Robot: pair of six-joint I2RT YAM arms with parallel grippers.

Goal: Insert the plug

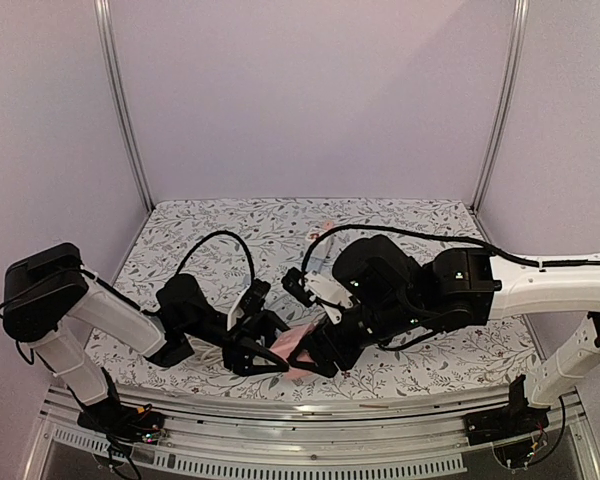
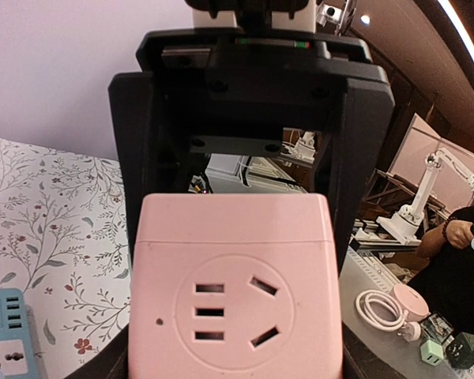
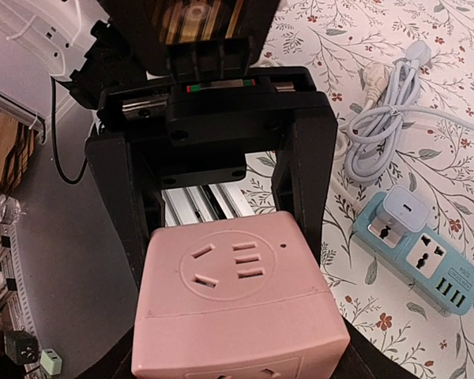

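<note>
**Holding the pink socket cube [image 1: 298, 343] with both arms**

From the top camera, you saw the left gripper [image 1: 272, 350] and the right gripper [image 1: 320, 352] meet in the air near the front edge of the table [image 1: 430, 225]. The cube sat between them.

From the left wrist, the left gripper's fingers squeezed the cube's sides. A blue power strip [image 2: 8, 339] lay beside it.

From the right wrist, the right gripper's fingers [image 3: 114, 213] pinched the cube too. A white plug [image 3: 415, 54] lay on the table, well apart from the cube.

The pink cube socket [image 3: 237, 308] is hemmed by the left gripper [image 1: 272, 352] and right gripper [image 1: 318, 352]; it is held clear of a blue power strip [image 3: 446, 276] and coiled pale cable [image 3: 383, 130]
</note>
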